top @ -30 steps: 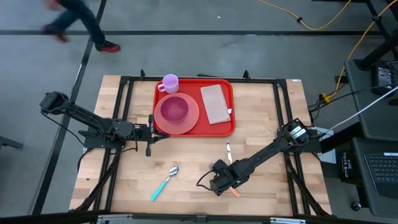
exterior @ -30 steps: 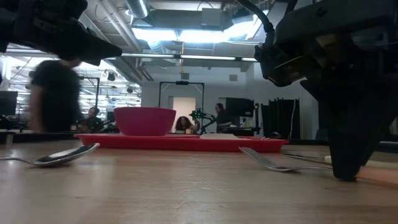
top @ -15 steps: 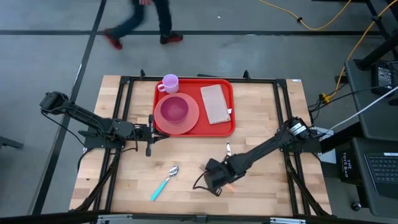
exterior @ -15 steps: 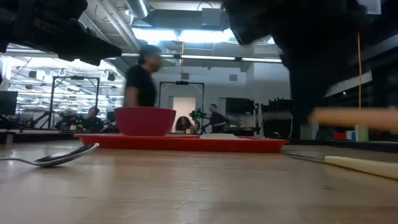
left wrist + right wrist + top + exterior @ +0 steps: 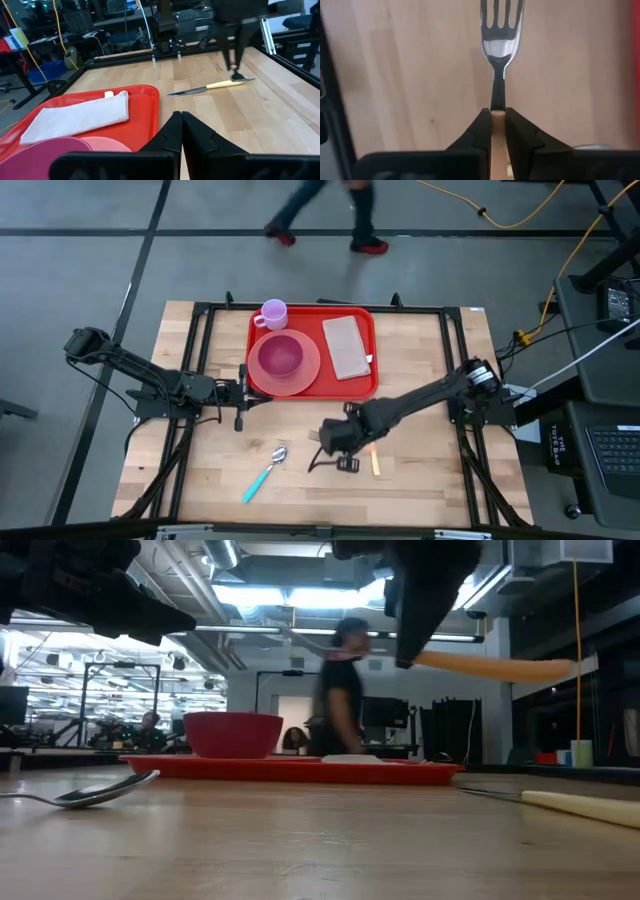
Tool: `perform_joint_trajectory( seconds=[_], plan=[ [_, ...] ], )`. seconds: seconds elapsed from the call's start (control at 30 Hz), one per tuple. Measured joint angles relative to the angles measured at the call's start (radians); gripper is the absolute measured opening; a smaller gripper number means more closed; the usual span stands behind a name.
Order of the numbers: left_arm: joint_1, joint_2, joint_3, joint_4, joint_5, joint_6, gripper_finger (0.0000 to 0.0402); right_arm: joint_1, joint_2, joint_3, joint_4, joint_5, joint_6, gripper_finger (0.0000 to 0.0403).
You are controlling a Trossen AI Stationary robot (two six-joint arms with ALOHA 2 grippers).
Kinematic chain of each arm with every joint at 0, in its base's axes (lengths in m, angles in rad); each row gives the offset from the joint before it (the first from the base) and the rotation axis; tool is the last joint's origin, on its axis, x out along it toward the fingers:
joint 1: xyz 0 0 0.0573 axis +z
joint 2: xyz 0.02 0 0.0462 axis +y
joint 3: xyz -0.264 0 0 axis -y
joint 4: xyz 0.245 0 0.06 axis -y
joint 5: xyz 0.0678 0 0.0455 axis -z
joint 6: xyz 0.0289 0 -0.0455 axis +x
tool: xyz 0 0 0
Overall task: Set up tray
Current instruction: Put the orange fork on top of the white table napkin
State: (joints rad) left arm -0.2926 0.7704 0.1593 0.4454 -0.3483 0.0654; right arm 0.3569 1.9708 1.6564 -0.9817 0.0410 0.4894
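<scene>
Fork [image 5: 501,30] is up off the table right now, pinched by its pale handle in the right gripper [image 5: 498,122], tines pointing away from the wrist. From overhead we see that gripper [image 5: 338,435] hanging over the wood in front of the tray [image 5: 365,385], well apart from it. In the low view the handle [image 5: 490,667] sticks out level, clear above the tabletop.

Tray sits at the far middle of the table [image 5: 430,480]. On it we can make out a pink plate [image 5: 304,376] with a bowl [image 5: 281,354] on top, a folded napkin [image 5: 346,346] beside that, and a lilac cup [image 5: 273,313] in the far left corner.

Left gripper [image 5: 238,393] waits just off the tray's left edge, jaws pressed together with nothing between them. Its wrist view shows the two fingers [image 5: 172,131] touching, right next to the red rim [image 5: 152,107].

Still lying on the wood: a knife [image 5: 374,457] with a pale handle just right of the right gripper, and a spoon [image 5: 266,471] with a teal handle toward the near left. From the left wrist the knife [image 5: 207,87] lies flat past the tray.

Behind the table a person [image 5: 330,210] is on the floor, blurred in both the overhead and low views.
</scene>
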Motion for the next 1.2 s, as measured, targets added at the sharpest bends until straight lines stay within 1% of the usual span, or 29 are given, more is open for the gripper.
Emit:
perform_joint_trajectory(
  seconds=[0.1, 0.17, 0.23, 0.37, 0.47, 0.63, 0.77, 0.9, 1.03, 1.2],
  plan=[
    [0.000, 0.000, 0.000, 0.002, 0.000, 0.000, 0.0005, -0.030, -0.017, -0.024, 0.023, 0.004, -0.064, 0.0038],
    [0.000, 0.000, 0.000, 0.000, 0.000, 0.000, 0.0007, -0.043, -0.036, -0.060, 0.095, 0.012, -0.107, 0.0038],
    [0.000, 0.000, 0.000, 0.001, 0.000, 0.000, 0.0007, -0.053, -0.063, -0.123, 0.201, 0.036, -0.133, 0.0038],
    [0.000, 0.000, 0.000, 0.000, 0.001, 0.000, 0.0005, -0.061, -0.134, -0.288, 0.453, 0.131, -0.178, 0.0038],
    [0.000, 0.000, 0.000, -0.002, 0.001, 0.000, 0.0004, -0.071, -0.191, -0.403, 0.642, 0.134, -0.181, 0.0038],
    [0.000, 0.000, 0.000, 0.000, 0.001, -0.001, 0.0007, -0.090, -0.271, -0.560, 0.850, 0.152, -0.222, 0.0038],
    [0.000, 0.000, 0.000, -0.002, 0.002, -0.019, 0.0008, -0.119, -0.308, -0.652, 1.024, 0.202, -0.287, 0.0038],
    [0.000, 0.000, 0.000, 0.001, 0.002, -0.036, 0.0006, -0.163, -0.321, -0.708, 1.142, 0.198, -0.316, 0.0038],
    [0.000, 0.000, 0.000, 0.000, 0.002, -0.092, 0.0008, -0.211, -0.321, -0.750, 1.226, 0.143, -0.312, 0.0038],
    [0.000, 0.000, 0.000, 0.000, 0.002, -0.096, 0.0006, -0.247, -0.321, -0.807, 1.377, 0.141, -0.337, 0.0038]
  ],
)
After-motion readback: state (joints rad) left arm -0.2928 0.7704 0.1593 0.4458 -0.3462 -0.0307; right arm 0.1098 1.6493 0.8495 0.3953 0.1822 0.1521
